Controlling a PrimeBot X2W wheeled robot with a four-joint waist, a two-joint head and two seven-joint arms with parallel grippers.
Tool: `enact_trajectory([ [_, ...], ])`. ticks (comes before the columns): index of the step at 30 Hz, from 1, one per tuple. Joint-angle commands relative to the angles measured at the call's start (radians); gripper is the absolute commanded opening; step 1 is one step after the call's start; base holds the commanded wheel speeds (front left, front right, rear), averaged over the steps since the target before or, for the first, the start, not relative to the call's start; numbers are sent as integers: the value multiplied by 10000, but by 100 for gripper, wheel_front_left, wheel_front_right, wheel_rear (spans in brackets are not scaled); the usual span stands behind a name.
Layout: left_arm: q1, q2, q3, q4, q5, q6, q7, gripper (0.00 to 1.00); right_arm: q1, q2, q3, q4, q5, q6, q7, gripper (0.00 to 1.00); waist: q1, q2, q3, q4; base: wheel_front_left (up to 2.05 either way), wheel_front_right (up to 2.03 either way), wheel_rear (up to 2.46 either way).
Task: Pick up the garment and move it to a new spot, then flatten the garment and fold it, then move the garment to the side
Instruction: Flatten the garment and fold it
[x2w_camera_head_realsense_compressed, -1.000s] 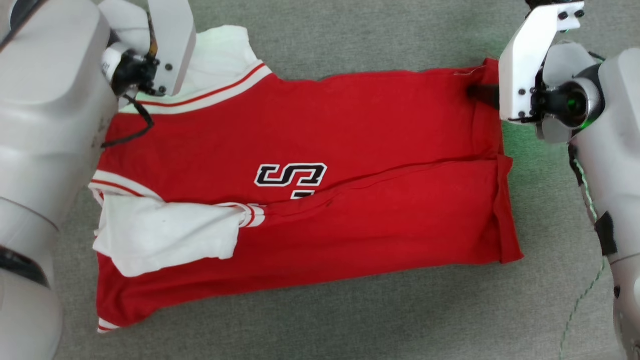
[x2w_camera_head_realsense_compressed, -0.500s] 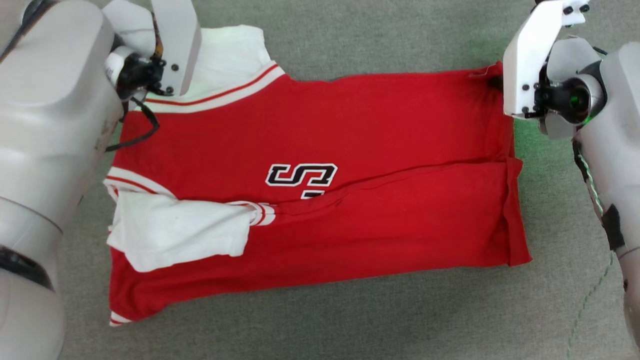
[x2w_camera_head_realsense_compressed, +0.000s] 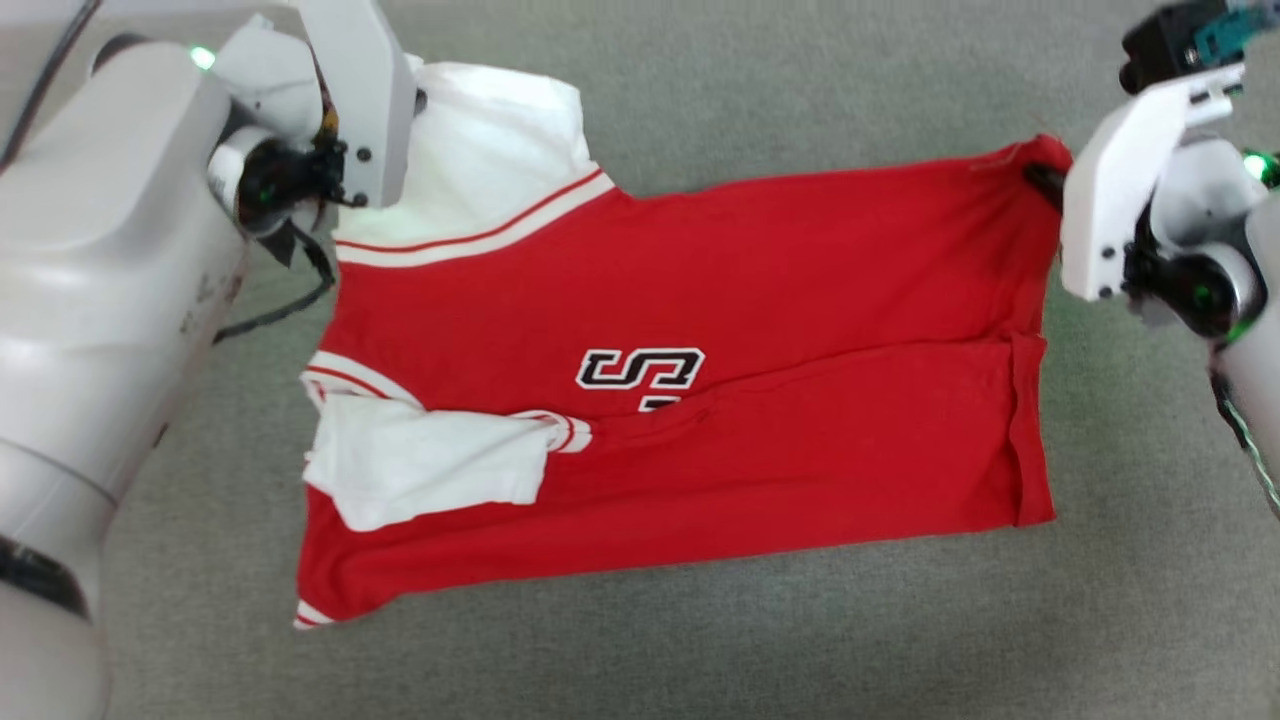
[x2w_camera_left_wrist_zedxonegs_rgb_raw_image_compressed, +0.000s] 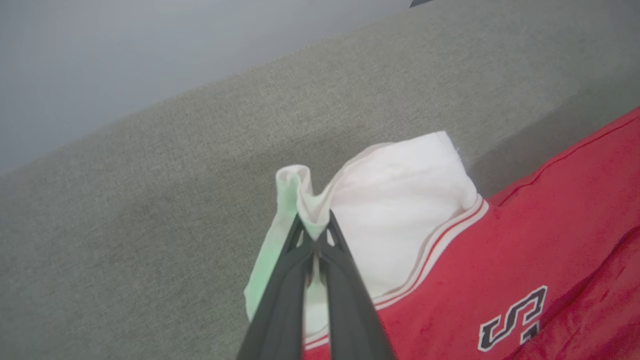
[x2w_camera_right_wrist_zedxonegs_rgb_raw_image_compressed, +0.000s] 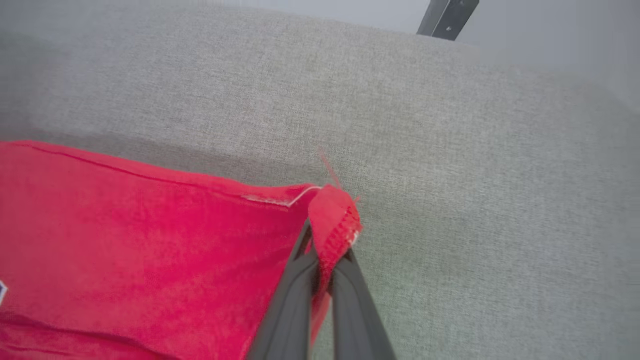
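My left gripper (x2w_camera_left_wrist_zedxonegs_rgb_raw_image_compressed: 315, 234) has its two dark fingers pressed together on a bunched edge of the white sleeve (x2w_camera_left_wrist_zedxonegs_rgb_raw_image_compressed: 400, 200) of the garment (x2w_camera_head_realsense_compressed: 800, 290). A small fold of white cloth stands up past the fingertips. My right gripper (x2w_camera_right_wrist_zedxonegs_rgb_raw_image_compressed: 327, 247) is clamped in the same manner. Its fingers pinch the stitched red hem corner (x2w_camera_right_wrist_zedxonegs_rgb_raw_image_compressed: 334, 215), which curls over the fingertips, with a loose thread (x2w_camera_right_wrist_zedxonegs_rgb_raw_image_compressed: 327, 167) just beyond it.

From the left fingers, the sleeve widens to the stripe trim (x2w_camera_head_realsense_compressed: 480, 235) and then joins the red body. From the right fingers, the far edge of the body runs across toward the left grip, with a shadow under it on the grey fabric surface (x2w_camera_head_realsense_compressed: 700, 650).

In the head view the garment spans between the two grips, sleeve end at my left and hem end at my right. The near portion is folded up over the body along a crease that runs left to right. The second white sleeve (x2w_camera_head_realsense_compressed: 420, 465) lies across that fold near the left end. The black, white-outlined letters (x2w_camera_head_realsense_compressed: 640, 368) sit just beyond the crease, their lower part covered by the folded cloth.
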Motion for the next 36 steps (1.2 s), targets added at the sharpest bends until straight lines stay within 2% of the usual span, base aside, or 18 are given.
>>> enact_trajectory([
  [1, 313, 132, -27, -236, -208, 28, -105, 0, 300, -267, 220, -229, 207, -13, -269, 0, 0, -1, -585, 386, 0, 0, 0],
  [5, 901, 526, -165, -1081, -619, 27, -205, 0, 1021, -945, 881, -926, 800, -13, -597, 0, 0, -1, -1081, 634, 0, 0, 0],
  [12, 2235, 1241, -403, -2339, -1190, 40, 11, 0, 2272, -1973, 1427, -2034, 1858, -13, -666, 0, 0, -1, -1560, 1006, 0, 0, 0],
  [18, 3243, 1616, -615, -3152, -1574, 471, 566, 0, 2964, -2428, 1635, -2539, 2507, -13, -219, 0, 0, -1, -1586, 1152, 0, 0, 0],
  [22, 3693, 1613, -713, -3448, -1924, 808, 1035, 0, 3176, -2490, 1722, -2623, 2760, -13, 364, 0, 0, -1, -1499, 1137, 0, 0, 0],
  [29, 3923, 1351, -884, -3238, -2392, 1493, 2124, 0, 2963, -2194, 1726, -2602, 2816, -13, 1087, 0, 0, -1, -1233, 957, 0, 0, 0],
  [35, 3841, 1022, -942, -2812, -2571, 1688, 2474, 0, 2804, -1875, 1720, -2415, 2648, -13, 1114, 0, 0, -1, -1105, 823, 0, 0, 0],
  [36, 3822, 985, -993, -2746, -2531, 1648, 2543, 4, 2786, -1814, 1732, -2379, 2650, -13, 1132, 0, 0, -1, -1101, 800, 0, 0, 0],
])
